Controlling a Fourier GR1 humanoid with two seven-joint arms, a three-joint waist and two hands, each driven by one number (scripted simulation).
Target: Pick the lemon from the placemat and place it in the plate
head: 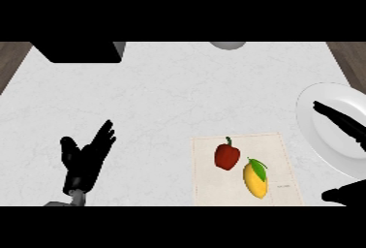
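So the yellow oval lemon with its little green leaf (256, 178) was sitting on the pale beige rectangular placemat (243, 193), down around 5 o'clock on the white marbled countertop (178, 87). Nothing was touching it. Right next to it, at about 10 o'clock from the lemon, was a red bell pepper with a green stem (227, 156), also on the mat, just beside the lemon.

The round white plate (322, 131) was off at 3 o'clock, partly cut by the view's edge, just beside the mat's right side. The right hand (342, 123) was over the plate with its black fingers stretched out straight, pointing toward 10 o'clock, holding nothing. A dark bit of the same arm showed lower down at 4 o'clock near the mat's corner.

The left hand (85, 157) was at 8 o'clock, well apart from the mat, fingers spread and pointing up, thumb out to the side, just resting there.

Up at 11 o'clock there was a black boxy object (82, 51), and at 12 o'clock a grey rounded thing (229, 45), mostly cut off so I couldn't tell what it was.
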